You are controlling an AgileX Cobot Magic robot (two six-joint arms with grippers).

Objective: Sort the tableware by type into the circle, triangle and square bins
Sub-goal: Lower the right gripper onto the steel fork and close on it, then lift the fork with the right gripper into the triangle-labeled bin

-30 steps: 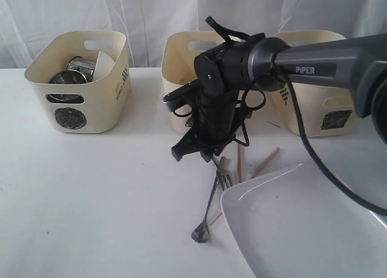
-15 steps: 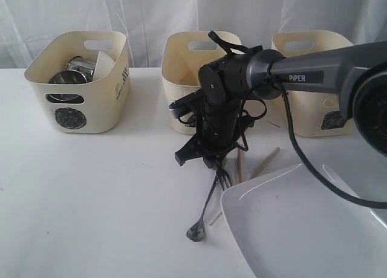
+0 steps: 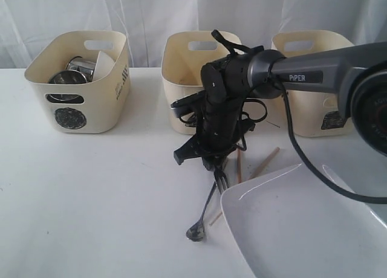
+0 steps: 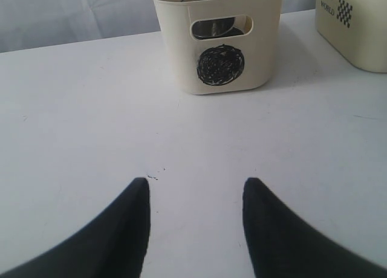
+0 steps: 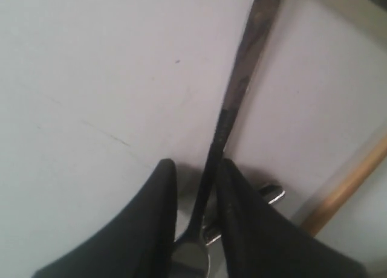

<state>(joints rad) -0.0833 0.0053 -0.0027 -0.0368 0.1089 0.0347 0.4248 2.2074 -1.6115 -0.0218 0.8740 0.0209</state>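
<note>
Slim steel spoon (image 3: 197, 231) lies on the white table (image 3: 91, 193) at nine o'clock from the large white rectangular plate (image 3: 302, 229); likely light, stiff, slippery. The right gripper (image 5: 196, 166) straddles the fork's thin handle, the best hold; whether it truly pinches, I cannot tell.

The right arm (image 3: 320, 63) is a smooth grey tube with "PiPER" in white lettering (image 3: 300, 77), running from a large dark round joint (image 3: 372, 106) to a bulky black wrist (image 3: 225, 78). Thin black wires (image 3: 263, 112) loop at the wrist, and a thicker black cable (image 3: 294, 146) trails away. The right tool (image 5: 196, 163) and the left tool (image 4: 196, 181) each have two matte black, tapering fingers.
</note>
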